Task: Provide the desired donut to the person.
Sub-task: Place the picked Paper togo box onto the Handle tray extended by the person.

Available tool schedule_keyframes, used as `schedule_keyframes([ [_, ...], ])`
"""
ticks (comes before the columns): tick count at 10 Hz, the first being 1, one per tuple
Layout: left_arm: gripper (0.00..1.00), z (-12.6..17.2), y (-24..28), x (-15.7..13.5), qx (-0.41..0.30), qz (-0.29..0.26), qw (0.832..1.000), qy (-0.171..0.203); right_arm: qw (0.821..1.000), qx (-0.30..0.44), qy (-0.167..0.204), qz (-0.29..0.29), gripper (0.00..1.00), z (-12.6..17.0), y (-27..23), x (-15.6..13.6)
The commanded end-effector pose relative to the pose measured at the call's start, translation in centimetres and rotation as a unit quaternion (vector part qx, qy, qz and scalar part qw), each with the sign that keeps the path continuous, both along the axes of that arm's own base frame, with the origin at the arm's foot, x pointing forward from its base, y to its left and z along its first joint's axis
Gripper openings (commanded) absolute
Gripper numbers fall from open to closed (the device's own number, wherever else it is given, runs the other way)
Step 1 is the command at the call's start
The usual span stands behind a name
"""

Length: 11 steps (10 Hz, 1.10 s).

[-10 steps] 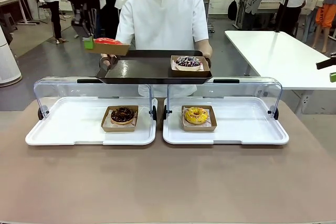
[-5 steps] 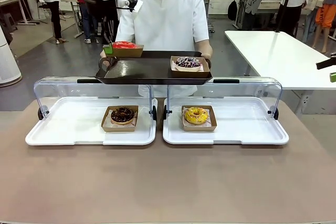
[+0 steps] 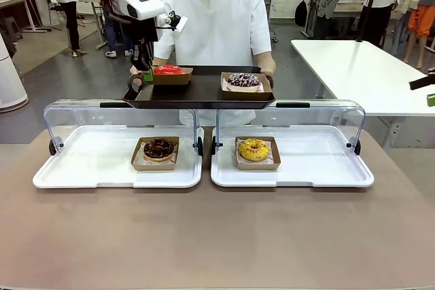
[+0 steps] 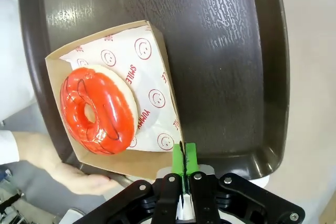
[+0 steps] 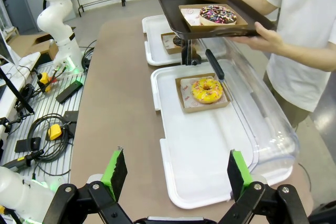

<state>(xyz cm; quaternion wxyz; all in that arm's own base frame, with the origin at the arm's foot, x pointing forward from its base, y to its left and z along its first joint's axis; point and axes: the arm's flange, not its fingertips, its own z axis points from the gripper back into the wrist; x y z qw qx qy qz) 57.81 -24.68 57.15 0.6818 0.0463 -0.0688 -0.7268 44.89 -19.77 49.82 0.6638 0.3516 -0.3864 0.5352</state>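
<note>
Red-glazed donut sits in its cardboard tray held just above the person's dark serving tray, left end. Left gripper is pinched shut on the cardboard edge. Step in hand: set-down; next, I judge, release and lift clear. Right gripper spread wide, empty, to the right of the white display trays. Liner paper reads "SMILE", "YUMMY".
</note>
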Motion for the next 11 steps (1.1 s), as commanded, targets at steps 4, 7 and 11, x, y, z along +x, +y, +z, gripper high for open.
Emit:
schedule_keyframes([
  [4, 0.01, -0.97, 0.65, 0.44, -0.033, -0.015, 0.999, 0.008, 1.0, -0.001, -0.001, -0.002, 1.0, -0.09, 0.03, 0.08],
  [7, 0.01, -1.19, 0.84, 0.52, -0.031, -0.013, 0.999, 0.008, 1.0, -0.001, -0.001, -0.002, 1.0, -0.09, 0.03, 0.08],
  [11, 0.61, -1.51, 0.62, 0.53, -0.027, -0.016, 0.999, 0.016, 1.0, -0.001, -0.001, -0.002, 1.0, -0.09, 0.03, 0.08],
])
